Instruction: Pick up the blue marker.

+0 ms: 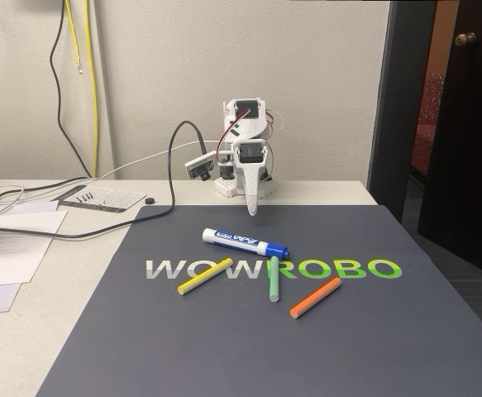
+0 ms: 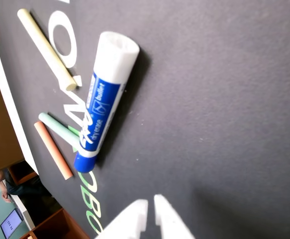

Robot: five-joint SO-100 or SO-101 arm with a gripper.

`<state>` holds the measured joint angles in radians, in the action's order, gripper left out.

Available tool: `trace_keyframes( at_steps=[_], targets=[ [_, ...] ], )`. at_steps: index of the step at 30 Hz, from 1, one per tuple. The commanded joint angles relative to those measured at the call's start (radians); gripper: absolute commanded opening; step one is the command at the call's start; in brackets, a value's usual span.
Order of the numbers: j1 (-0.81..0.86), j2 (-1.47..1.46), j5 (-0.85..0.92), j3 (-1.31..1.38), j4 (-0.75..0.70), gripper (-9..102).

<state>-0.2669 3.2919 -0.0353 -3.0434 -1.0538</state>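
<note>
Fixed view: white arm at back of desk (image 1: 50, 331), folded up w/ gripper (image 1: 252, 212) pointing down, tip just above the far edge of the dark grey mat (image 1: 224, 347), clear of everything. Jaws look together, nothing between them; wrist view agrees, the two white fingertips (image 2: 135, 211) at bottom edge w/ just a thin slit between, gripper (image 2: 150, 205) holding nothing. Blue marker (image 1: 245, 243) lies flat on the mat a bit in front of the gripper, diagonal, white end to the left, dark blue cap to the right, just above the "WOWROBO" lettering (image 1: 274, 270). In wrist view the blue marker (image 2: 104, 105) runs top to bottom, white end up, cap down, apart from the fingertips. Green stick (image 1: 274, 279) just below the cap, near-vertical across the lettering; whether it touches the cap I can't tell. Yellow stick (image 1: 204, 276) to the left, orange stick (image 1: 316, 298) to the right, both tilted, both apart from the marker. Black cable (image 1: 100, 223) loops over the desk at left, papers (image 1: 9, 248) beside it. Dark door (image 1: 464, 124) at right.
</note>
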Motion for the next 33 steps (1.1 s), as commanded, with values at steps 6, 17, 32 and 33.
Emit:
trace_keyframes(
  at_steps=[6,17,32,33],
  targets=[
    [0.031,-0.36,-0.048,0.249,0.107,6],
    [0.031,-1.236,-0.173,0.847,0.038,5],
    [0.051,-1.605,-0.241,1.121,-0.044,32],
    [0.054,-1.629,-0.242,1.134,-0.038,32]
  ],
)
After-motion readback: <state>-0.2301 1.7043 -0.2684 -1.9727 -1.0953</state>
